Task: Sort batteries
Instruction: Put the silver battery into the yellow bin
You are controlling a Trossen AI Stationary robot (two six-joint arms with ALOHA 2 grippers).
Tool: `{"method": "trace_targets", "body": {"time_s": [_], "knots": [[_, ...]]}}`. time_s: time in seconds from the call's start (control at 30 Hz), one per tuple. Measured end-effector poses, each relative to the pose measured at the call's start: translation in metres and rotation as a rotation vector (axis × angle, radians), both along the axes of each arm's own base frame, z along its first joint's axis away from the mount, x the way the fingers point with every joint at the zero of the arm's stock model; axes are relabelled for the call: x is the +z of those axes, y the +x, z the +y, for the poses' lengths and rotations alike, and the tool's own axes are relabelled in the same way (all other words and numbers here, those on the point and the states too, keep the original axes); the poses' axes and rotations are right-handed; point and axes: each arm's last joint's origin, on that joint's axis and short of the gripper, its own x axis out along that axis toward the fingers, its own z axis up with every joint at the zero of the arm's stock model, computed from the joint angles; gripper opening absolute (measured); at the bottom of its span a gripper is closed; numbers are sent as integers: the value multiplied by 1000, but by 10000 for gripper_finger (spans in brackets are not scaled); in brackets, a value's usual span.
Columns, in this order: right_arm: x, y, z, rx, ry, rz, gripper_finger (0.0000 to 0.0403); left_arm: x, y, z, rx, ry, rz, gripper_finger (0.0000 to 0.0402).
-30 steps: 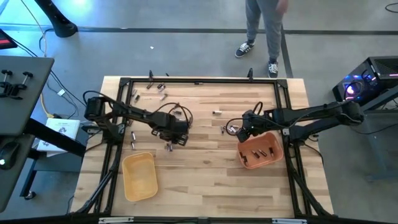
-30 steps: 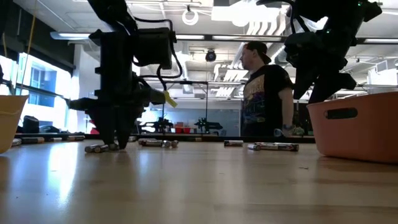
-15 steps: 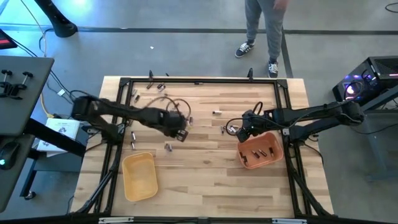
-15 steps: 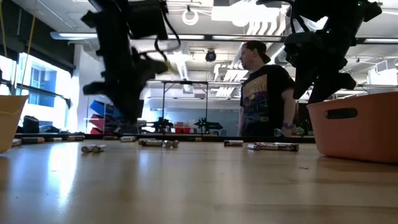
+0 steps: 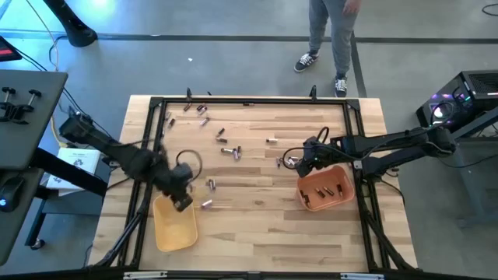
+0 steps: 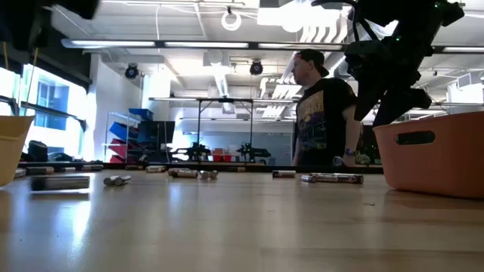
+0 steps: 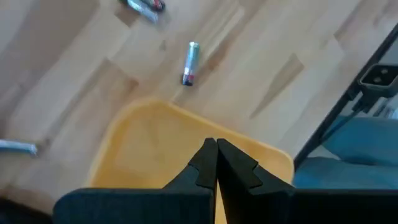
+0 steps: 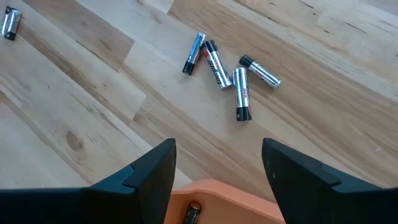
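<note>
Batteries point(image 5: 229, 149) lie scattered on the tabletop point(image 5: 257, 225) beyond the yellow tray point(image 5: 174, 222); one battery point(image 7: 189, 63) just past its rim. Left pincer point(image 7: 216, 163) pinched closed, empty, over that tray. Right pincer point(image 8: 217, 163) part open, over the orange tray point(image 5: 327, 189) rim, four batteries point(image 8: 227, 71) ahead.

Scattered batteries point(image 5: 229, 149) clutter the table's point(image 5: 257, 225) far half.
</note>
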Motion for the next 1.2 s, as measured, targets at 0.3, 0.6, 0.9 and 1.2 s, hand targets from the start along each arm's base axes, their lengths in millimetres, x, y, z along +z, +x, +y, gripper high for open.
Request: {"method": "trace_targets", "body": {"time_s": [0.3, 0.6, 0.9, 1.2], "knots": [[2, 4, -7, -40, -19, -49, 232, -16, 11, -24, -48, 56, 9, 12], [5, 9, -8, 92, 20, -99, 232, -40, 63, -42, -276, -109, -122, 128], [4, 9, 18, 147, 137, -107, 232, -60, 118, -89, -575, -42, -111, 195], [7, 0, 77, 34, 207, -174, 232, -91, 124, -144, -1056, 251, -385, 40]]}}
